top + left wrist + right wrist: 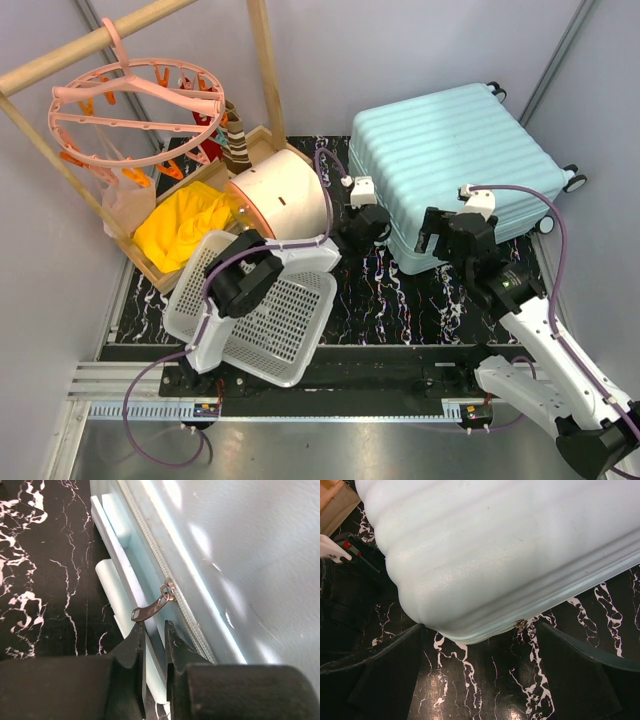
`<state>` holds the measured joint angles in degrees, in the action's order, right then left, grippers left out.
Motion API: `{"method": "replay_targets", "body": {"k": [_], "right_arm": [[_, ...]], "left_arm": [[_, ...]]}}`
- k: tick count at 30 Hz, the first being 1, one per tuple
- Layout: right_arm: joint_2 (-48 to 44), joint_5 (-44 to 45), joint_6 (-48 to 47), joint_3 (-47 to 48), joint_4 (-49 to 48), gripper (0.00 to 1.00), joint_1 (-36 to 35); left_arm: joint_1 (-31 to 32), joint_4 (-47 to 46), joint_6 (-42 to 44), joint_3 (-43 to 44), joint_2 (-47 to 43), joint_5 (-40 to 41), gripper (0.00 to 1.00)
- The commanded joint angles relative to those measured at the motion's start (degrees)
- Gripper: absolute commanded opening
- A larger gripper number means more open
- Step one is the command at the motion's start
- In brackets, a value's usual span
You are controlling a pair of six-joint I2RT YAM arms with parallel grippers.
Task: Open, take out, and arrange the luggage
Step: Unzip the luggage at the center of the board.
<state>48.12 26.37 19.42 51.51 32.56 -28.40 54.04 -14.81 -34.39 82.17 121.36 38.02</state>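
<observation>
- At the near-left corner of the luggage (pixel 455 165), the left tool (pixel 154 631) points along the zip line. Its fingers (pixel 135 645) are nearly together, with only a thin slit between them and what seems a thin edge of the luggage in it. The metal zip pull (pixel 149 611) hangs just past the tips, untouched. The tool seems placed to pinch that tab and run the zip open.
- Along the luggage's near side, the right tool (pixel 480 625) is spread wide and holds nothing. One finger stands on each side of the rounded corner, where a second pull (pixel 521 625) shows. It is probably there to steady the shell or to take that pull.
- The luggage lies flat on the desk (pixel 380 300) with its lid down and zipped, so its contents are hidden. Opening looks barely begun.
- Left of the luggage, the white round drum shows nothing of its inside.
- Nearer than the drum, the white basket (pixel 290 320) looks empty where the arm does not cover it.
- Farther left of the luggage, the wooden crate (pixel 140 262) holds a yellow cloth (pixel 185 235).
</observation>
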Motion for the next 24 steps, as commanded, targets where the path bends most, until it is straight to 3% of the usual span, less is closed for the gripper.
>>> {"method": "replay_targets", "body": {"k": [1, 21, 24], "right_arm": [[-3.0, 6.9, 1.8, -1.8, -1.9, 1.0, 0.2], [-2.7, -4.6, 2.1, -8.9, -10.4, 1.0, 0.2], [-5.3, -8.6, 0.3, -7.6, -9.3, 0.98, 0.2]], "left_arm": [[7.6, -3.1, 9.6, -1.7, -5.2, -5.2, 0.0], [14.5, -1.7, 9.0, -9.7, -11.0, 2.3, 0.0], [14.5, 0.4, 10.0, -9.3, -14.6, 2.0, 0.28]]}}
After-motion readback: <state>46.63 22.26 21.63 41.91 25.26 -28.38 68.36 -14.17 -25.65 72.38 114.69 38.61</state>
